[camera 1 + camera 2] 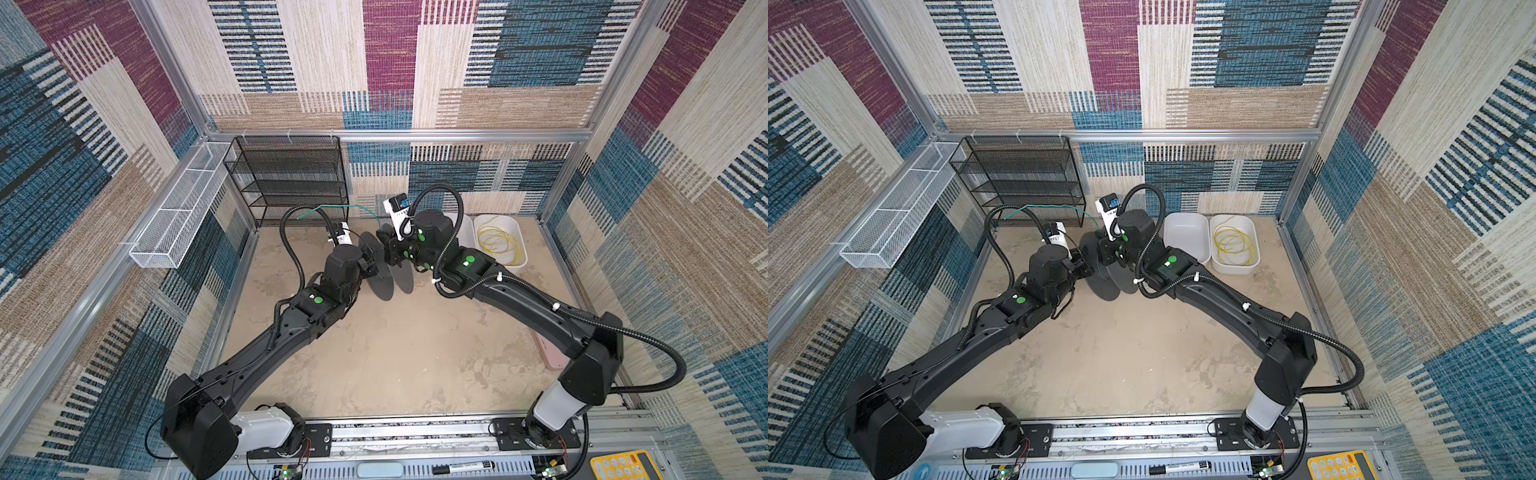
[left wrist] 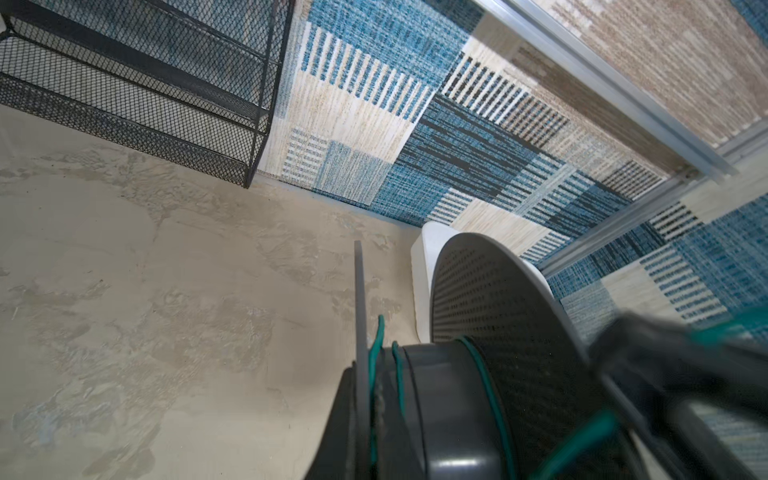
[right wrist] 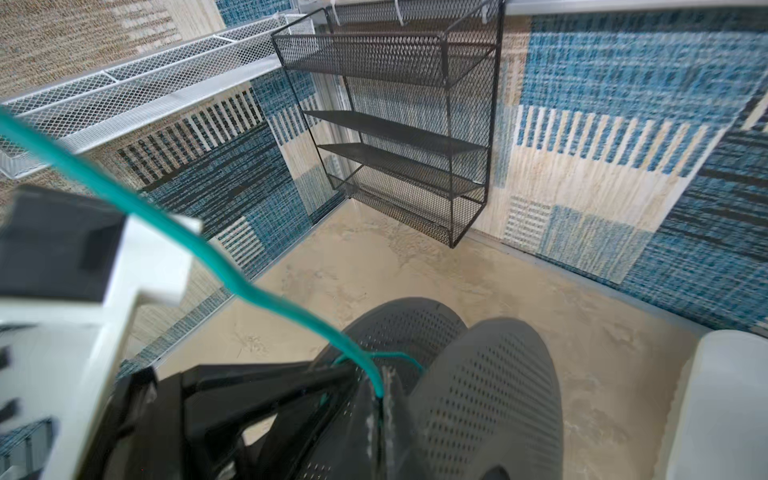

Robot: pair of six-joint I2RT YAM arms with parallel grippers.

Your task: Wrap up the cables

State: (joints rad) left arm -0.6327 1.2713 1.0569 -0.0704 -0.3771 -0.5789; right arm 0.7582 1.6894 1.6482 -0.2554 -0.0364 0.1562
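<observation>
A grey spool [image 1: 386, 276] [image 1: 1102, 280] with two perforated discs hangs above the floor between both arms. My left gripper [image 1: 371, 266] [image 1: 1084, 261] [image 2: 365, 395] is shut on the thin edge of one disc. A few turns of the teal-green cable [image 2: 486, 382] lie around the hub. From the spool the teal-green cable [image 1: 332, 208] [image 1: 1054, 206] [image 3: 249, 286] arcs up and away to the left. My right gripper [image 1: 381, 235] [image 1: 1100, 242] [image 3: 380, 399] is shut on it just above the discs. The yellow cable [image 1: 496, 245] [image 1: 1233, 247] lies coiled in a white bin [image 1: 523, 249] at the back right.
A second white bin [image 1: 1185, 232] stands next to the yellow one, partly behind the right arm. A black mesh shelf [image 1: 291, 178] stands at the back left, and a white mesh basket [image 1: 178, 208] hangs on the left wall. A pink object [image 1: 548, 353] lies by the right wall.
</observation>
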